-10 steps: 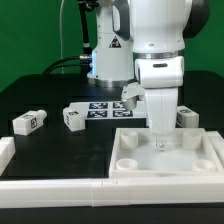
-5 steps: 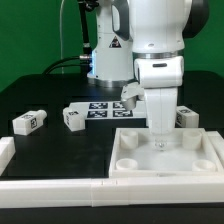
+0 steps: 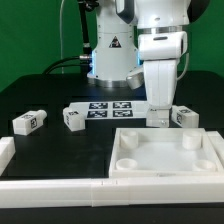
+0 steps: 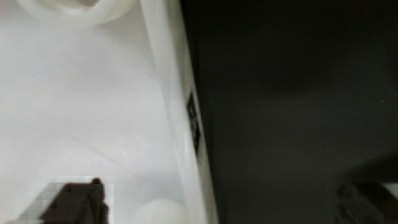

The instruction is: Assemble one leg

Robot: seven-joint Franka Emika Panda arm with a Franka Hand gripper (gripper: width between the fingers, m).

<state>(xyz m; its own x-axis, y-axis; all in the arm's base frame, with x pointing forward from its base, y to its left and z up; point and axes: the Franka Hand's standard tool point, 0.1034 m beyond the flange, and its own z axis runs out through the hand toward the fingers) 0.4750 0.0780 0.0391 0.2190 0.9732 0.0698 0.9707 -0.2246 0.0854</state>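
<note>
The white square tabletop [image 3: 165,152] with round corner sockets lies at the front right. My gripper [image 3: 160,120] hangs over its far edge, open and empty. In the wrist view the gripper [image 4: 219,200] straddles that edge, with the tabletop [image 4: 89,110] under one finger and black table under the other. One leg [image 3: 185,117], a stubby white block with a tag, lies just to the exterior view's right of the gripper. Two more legs [image 3: 28,122] [image 3: 72,117] lie on the exterior view's left.
The marker board [image 3: 105,108] lies behind the tabletop, in front of the arm's base. A white rail [image 3: 60,185] runs along the front edge, with a short white piece [image 3: 5,150] at the far left.
The gripper has risen from inside the tabletop and moved back, over the far edge. The legs and the tabletop have not moved.
</note>
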